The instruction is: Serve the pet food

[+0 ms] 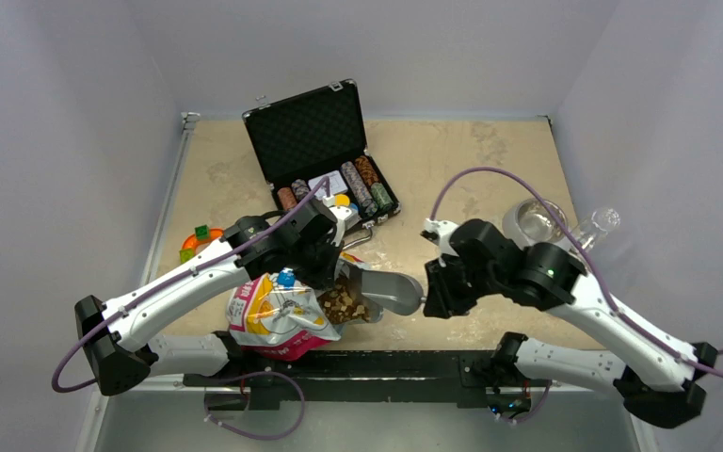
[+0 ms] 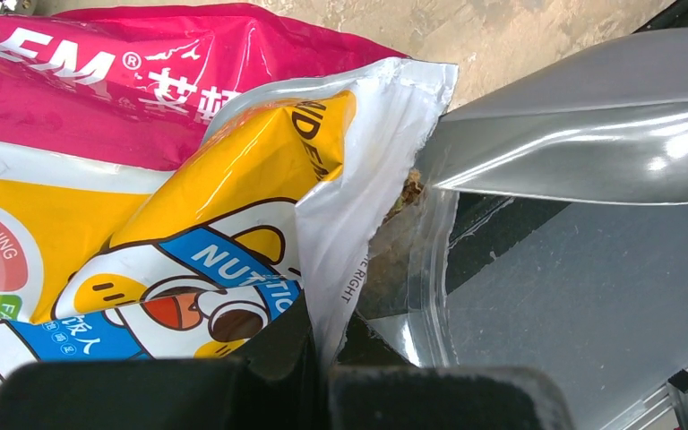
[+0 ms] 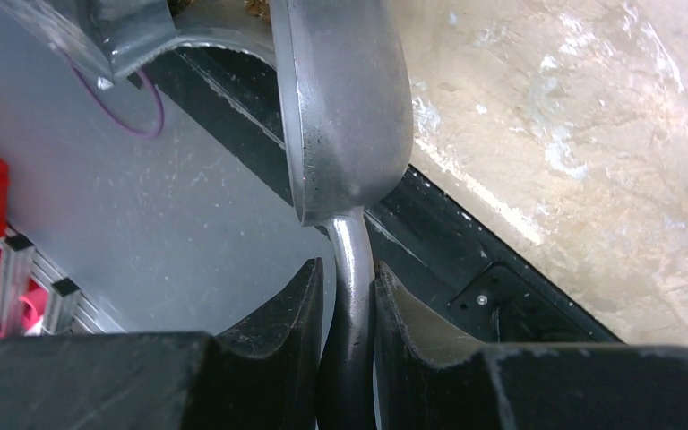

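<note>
The printed pet food bag (image 1: 273, 315) lies tilted at the table's near edge, its mouth open to the right with brown kibble (image 1: 342, 303) showing inside. My left gripper (image 1: 325, 273) is shut on the bag's white top edge (image 2: 358, 206). My right gripper (image 1: 428, 299) is shut on the handle (image 3: 351, 296) of a grey metal scoop (image 1: 391, 290). The scoop's bowl (image 3: 345, 98) points into the bag's mouth and also shows in the left wrist view (image 2: 582, 116). A few kibble pieces (image 2: 409, 186) show at the scoop's rim.
An open black case (image 1: 325, 155) with poker chips stands at the back middle. A silver metal bowl (image 1: 537, 221) and a glass cup (image 1: 598, 224) sit at the right behind my right arm. Small coloured toys (image 1: 200, 240) lie at the left. The black base rail (image 1: 386, 363) runs below.
</note>
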Action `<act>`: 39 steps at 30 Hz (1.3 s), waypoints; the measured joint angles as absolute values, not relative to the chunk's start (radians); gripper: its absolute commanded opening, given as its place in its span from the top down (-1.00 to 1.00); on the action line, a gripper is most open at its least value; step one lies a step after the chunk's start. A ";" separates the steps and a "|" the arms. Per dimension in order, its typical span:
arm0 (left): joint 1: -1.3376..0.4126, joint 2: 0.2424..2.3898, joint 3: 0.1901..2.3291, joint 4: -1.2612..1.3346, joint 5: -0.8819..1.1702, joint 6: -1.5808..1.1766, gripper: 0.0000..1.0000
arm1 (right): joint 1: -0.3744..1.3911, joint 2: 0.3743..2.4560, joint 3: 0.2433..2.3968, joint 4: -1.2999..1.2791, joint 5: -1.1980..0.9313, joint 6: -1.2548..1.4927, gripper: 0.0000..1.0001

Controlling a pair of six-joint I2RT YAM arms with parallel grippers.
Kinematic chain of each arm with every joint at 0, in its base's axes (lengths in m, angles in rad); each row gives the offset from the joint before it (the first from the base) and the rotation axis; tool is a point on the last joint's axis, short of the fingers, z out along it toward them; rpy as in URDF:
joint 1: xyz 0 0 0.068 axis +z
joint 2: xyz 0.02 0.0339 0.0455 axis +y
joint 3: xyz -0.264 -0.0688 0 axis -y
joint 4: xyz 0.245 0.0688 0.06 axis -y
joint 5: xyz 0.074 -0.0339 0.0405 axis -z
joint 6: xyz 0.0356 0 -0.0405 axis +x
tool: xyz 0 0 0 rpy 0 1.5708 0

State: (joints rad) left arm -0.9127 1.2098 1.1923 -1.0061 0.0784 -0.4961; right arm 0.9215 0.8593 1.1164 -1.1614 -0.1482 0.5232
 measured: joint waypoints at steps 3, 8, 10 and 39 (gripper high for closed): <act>-0.913 1.209 1.194 -1.007 0.083 -0.496 1.00 | 0.948 1.004 1.196 -1.153 -0.149 0.485 1.00; -0.911 1.200 1.185 -0.975 0.084 -0.496 1.00 | 0.958 1.216 1.329 -1.170 -0.152 0.470 1.00; -0.910 1.194 1.175 -0.953 0.084 -0.497 1.00 | 0.960 1.276 1.367 -1.186 -0.148 0.477 1.00; -0.909 1.233 1.150 -0.870 0.080 -0.612 1.00 | 0.935 1.452 1.367 -1.264 -0.184 0.426 1.00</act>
State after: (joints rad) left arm -0.9092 1.2331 1.1500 -0.8700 0.0795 -0.6117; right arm 0.9348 1.4521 1.3666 -1.2644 -0.1844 0.4259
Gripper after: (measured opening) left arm 0.017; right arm 0.246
